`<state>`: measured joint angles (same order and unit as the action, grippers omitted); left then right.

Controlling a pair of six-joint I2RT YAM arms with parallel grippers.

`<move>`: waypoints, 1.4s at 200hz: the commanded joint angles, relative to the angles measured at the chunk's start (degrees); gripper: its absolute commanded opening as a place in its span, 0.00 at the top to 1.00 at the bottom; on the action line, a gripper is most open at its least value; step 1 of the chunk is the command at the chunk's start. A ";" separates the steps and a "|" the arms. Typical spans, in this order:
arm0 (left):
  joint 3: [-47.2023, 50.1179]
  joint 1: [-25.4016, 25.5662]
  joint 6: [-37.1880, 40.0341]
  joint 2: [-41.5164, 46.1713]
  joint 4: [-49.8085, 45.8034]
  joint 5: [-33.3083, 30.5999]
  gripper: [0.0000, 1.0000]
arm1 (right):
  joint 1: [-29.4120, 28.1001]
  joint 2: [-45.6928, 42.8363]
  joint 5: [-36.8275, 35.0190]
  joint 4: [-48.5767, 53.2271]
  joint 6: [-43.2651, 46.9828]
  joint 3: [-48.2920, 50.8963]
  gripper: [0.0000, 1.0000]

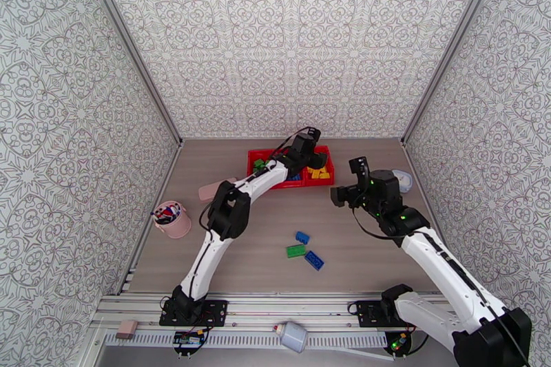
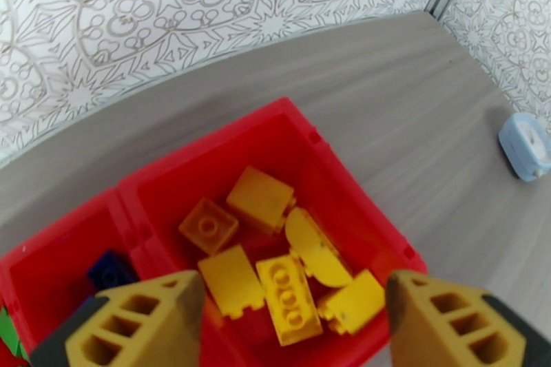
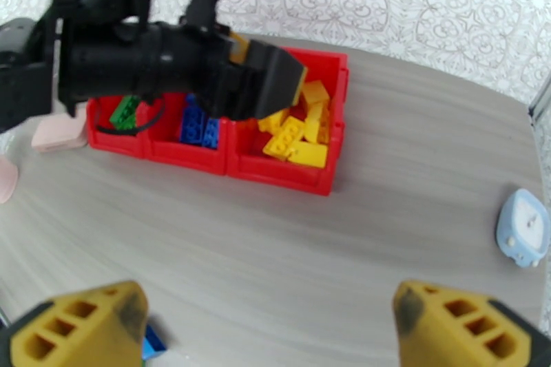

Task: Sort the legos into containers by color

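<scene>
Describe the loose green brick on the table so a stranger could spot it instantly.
Find the red bins near the back wall. In front of them, three loose bricks lie on the table. The green brick lies between two blue bricks.

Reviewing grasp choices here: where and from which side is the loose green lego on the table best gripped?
Take the green lego across its narrow width, at mid-length, coming straight down from above. It lies flat and long on the table, and two blue legos sit close by its right end.
</scene>
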<state>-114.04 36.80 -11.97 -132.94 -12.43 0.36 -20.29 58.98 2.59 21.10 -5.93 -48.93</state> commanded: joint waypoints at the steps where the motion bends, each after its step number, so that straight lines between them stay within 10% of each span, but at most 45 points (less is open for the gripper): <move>1: 8.42 -0.89 -1.33 10.06 7.16 -0.58 0.22 | -2.36 0.08 -0.31 1.84 1.59 0.35 0.02; 94: 43.65 -4.27 -2.24 36.87 14.78 -3.91 0.06 | -19.23 12.78 -10.16 8.87 4.08 -4.90 0.02; 170: 52.87 -8.44 -2.75 43.29 14.11 -4.99 0.05 | -26.98 29.17 -7.32 12.79 4.37 -11.28 0.02; 280: 53.91 -9.29 -3.19 42.42 15.39 -4.52 0.04 | -27.34 42.48 -5.07 13.85 3.56 -14.60 0.41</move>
<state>-61.01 27.94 -14.83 -90.96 1.83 -3.33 -47.22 100.53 -3.01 33.87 -2.11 -61.43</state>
